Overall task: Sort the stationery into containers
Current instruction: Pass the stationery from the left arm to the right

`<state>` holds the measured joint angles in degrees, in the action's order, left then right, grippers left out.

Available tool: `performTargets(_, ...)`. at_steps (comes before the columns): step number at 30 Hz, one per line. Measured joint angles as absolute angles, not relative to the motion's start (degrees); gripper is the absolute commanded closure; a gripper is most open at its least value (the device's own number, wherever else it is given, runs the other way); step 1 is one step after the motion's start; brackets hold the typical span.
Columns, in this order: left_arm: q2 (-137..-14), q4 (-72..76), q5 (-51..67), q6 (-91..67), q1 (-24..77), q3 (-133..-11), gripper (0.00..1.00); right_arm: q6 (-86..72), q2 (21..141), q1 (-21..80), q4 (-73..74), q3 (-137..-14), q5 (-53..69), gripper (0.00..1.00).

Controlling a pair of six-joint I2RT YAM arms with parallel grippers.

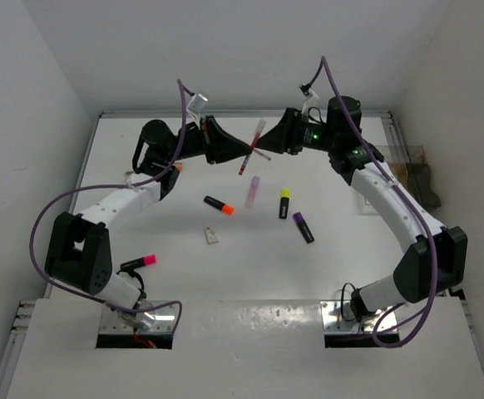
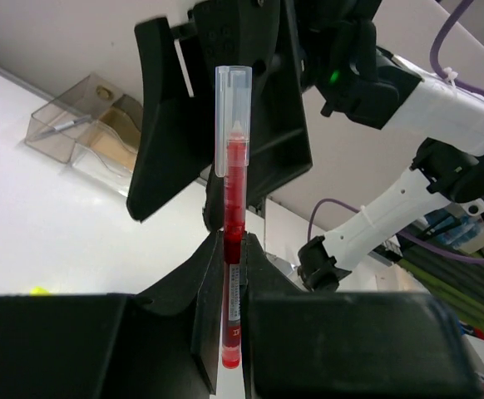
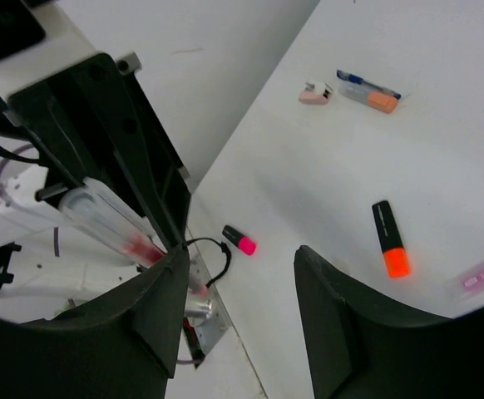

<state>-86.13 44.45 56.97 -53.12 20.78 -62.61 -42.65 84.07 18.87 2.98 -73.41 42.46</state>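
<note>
Two arms meet over the far part of the table (image 1: pixel 250 278). Seen from above, the left gripper (image 1: pixel 228 148) and the right gripper (image 1: pixel 275 143) face each other tip to tip with a red pen (image 1: pixel 253 150) crosswise between them, probably a hand-over. An orange highlighter (image 1: pixel 219 204), a lilac marker (image 1: pixel 253 191), a yellow highlighter (image 1: pixel 283 204), a purple highlighter (image 1: pixel 303 228), a pink highlighter (image 1: pixel 140 261) and an eraser (image 1: pixel 212 236) lie loose and unsorted. In the left wrist view, the left gripper is clenched on the pen's lower barrel, leaving its clear cap free. The right fingers stand spread, not pinching, and a clear tray (image 2: pixel 55 125) sits well beyond. In the right wrist view, the gap between the right fingers is empty. The pen seems to lie beside one finger, though the angle is poor.
</note>
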Motion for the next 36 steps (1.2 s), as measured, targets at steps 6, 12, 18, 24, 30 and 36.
performTargets(6, -86.1, 45.1, 57.4, -53.7, 20.9, -62.0, 1.0, -45.1, 84.4, 18.8, -1.7, -74.3, 42.6, 0.55)
performTargets(12, -86.3, 48.3, 57.4, -56.2, 19.8, -62.0, 1.0, -45.1, 83.8, 18.6, -2.6, -74.3, 43.5, 0.56)
performTargets(18, -87.0, 53.7, 57.0, -60.6, 18.3, -62.0, 1.0, -45.3, 82.5, 17.5, -2.9, -74.3, 44.1, 0.55)
performTargets(24, -87.4, 54.3, 57.0, -61.7, 18.7, -62.0, 1.0, -47.0, 82.5, 16.6, -5.3, -74.3, 44.2, 0.48)
performTargets(30, -87.5, 53.4, 57.0, -60.6, 19.9, -62.0, 1.0, -49.7, 83.4, 17.6, -8.7, -74.3, 44.3, 0.48)
performTargets(36, -88.3, 52.5, 56.8, -60.4, 20.3, -62.0, 1.0, -51.2, 85.1, 19.4, -10.7, -74.6, 44.6, 0.54)
